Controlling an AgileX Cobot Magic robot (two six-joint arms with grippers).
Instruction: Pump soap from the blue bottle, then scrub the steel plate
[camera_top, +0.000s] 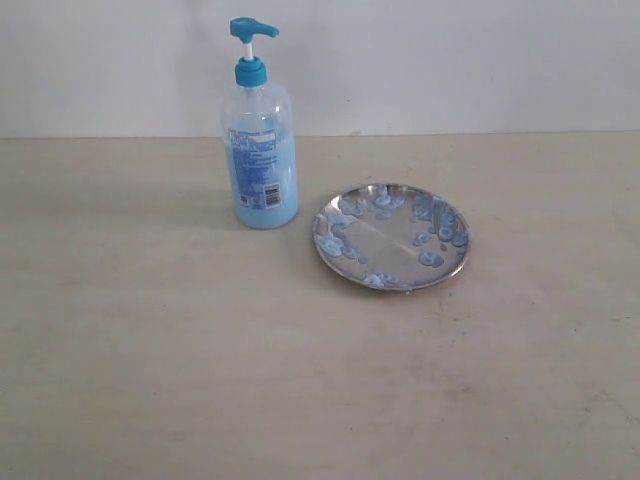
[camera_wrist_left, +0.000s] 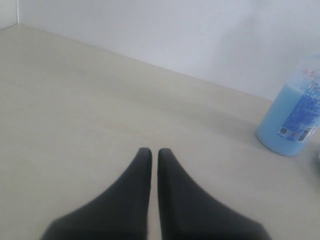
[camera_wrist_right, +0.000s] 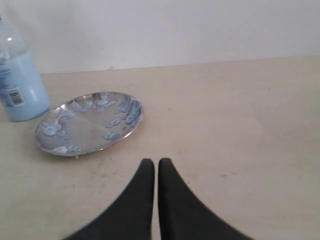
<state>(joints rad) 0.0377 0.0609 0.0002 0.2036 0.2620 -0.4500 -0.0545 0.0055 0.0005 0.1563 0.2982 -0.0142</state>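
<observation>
bottle (camera_top: 260, 130) left of plate (camera_top: 392, 236)

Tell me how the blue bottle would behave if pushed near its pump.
The blue bottle is tall and narrow, so a high push probably tips it. The soap fills most of it, so it likely feels heavy. Smooth plastic may slip.
</observation>
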